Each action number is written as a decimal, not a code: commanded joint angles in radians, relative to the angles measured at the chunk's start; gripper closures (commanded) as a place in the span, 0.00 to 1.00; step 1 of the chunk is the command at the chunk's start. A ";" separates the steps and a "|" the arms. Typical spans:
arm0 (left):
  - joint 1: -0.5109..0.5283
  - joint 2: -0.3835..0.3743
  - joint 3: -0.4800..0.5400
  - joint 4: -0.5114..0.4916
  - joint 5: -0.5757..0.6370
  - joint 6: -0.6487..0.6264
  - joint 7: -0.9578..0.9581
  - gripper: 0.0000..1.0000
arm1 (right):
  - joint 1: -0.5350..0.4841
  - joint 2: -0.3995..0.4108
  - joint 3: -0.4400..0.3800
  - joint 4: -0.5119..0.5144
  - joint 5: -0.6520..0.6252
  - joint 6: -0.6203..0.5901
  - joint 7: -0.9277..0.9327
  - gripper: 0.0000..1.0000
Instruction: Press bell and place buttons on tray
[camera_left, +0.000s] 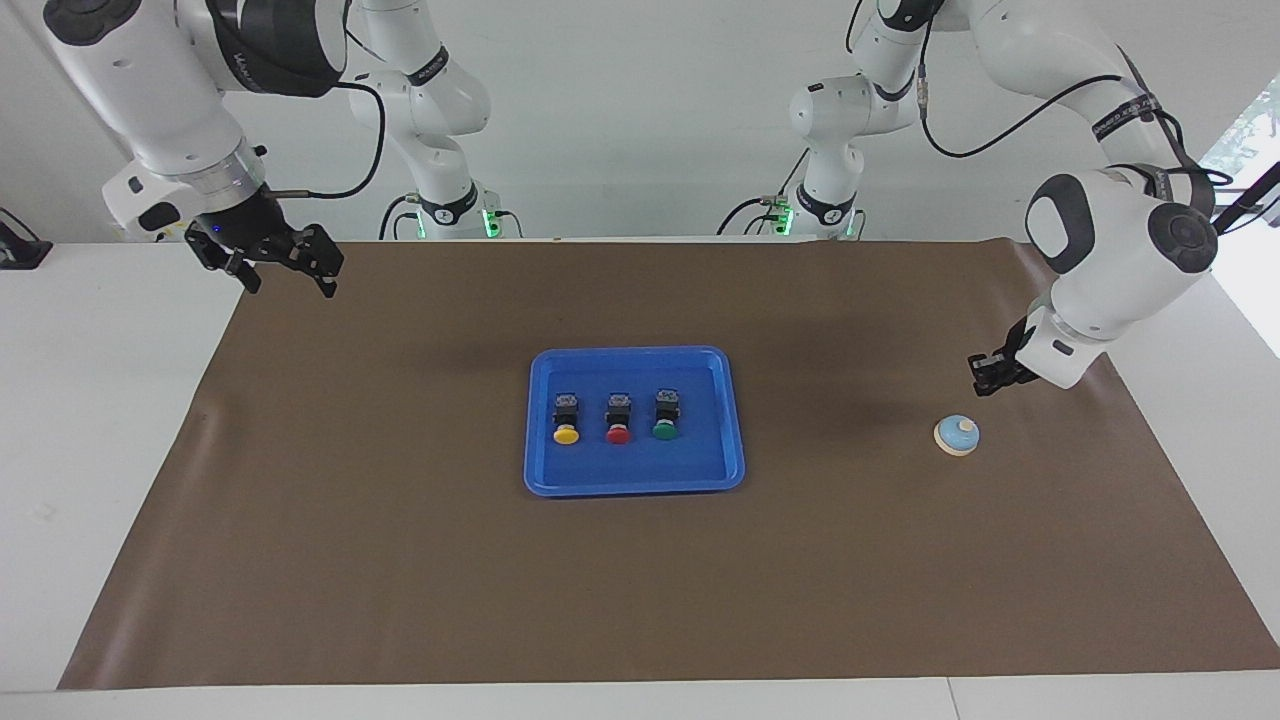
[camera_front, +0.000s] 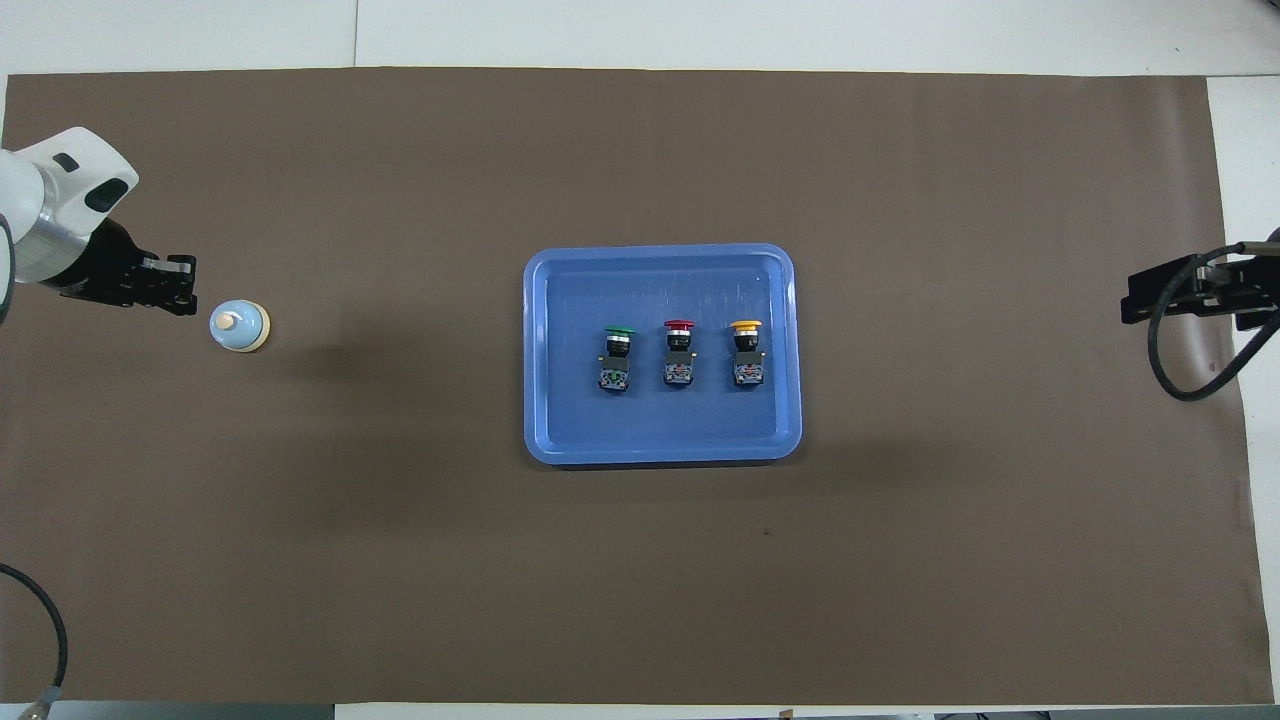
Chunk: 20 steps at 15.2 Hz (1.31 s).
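Over the brown mat at the left arm's end of the table, our left hand (camera_left: 987, 381) hangs in the air just beside the bell (camera_left: 957, 435), clear of it and touching nothing; its fingers are almost closed. We see the bell standing upright on the mat with its cream knob free, well apart from the tray (camera_left: 728, 420). In the middle of the table the tray holds all three buttons in one row, lying on their sides: the green button (camera_left: 665, 414) toward the left arm's end, the red button (camera_left: 618, 417) between, the yellow button (camera_left: 566, 418) toward the right arm's end. Our right hand (camera_left: 290, 267) waits with its fingers spread above the mat's edge near its own base, holding nothing. We judge the placing done, and whether the bell has been pressed we cannot read from this moment; if it has, nothing is left
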 joint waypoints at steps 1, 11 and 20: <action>-0.020 -0.042 0.007 0.005 0.014 -0.067 -0.009 0.00 | -0.012 0.006 0.008 0.012 0.006 -0.018 -0.014 0.00; -0.021 -0.206 0.005 0.002 0.005 -0.220 -0.023 0.00 | -0.012 0.006 0.009 0.012 0.006 -0.018 -0.014 0.00; -0.046 -0.263 0.002 0.008 0.004 -0.290 -0.032 0.00 | -0.012 0.006 0.008 0.012 0.006 -0.018 -0.014 0.00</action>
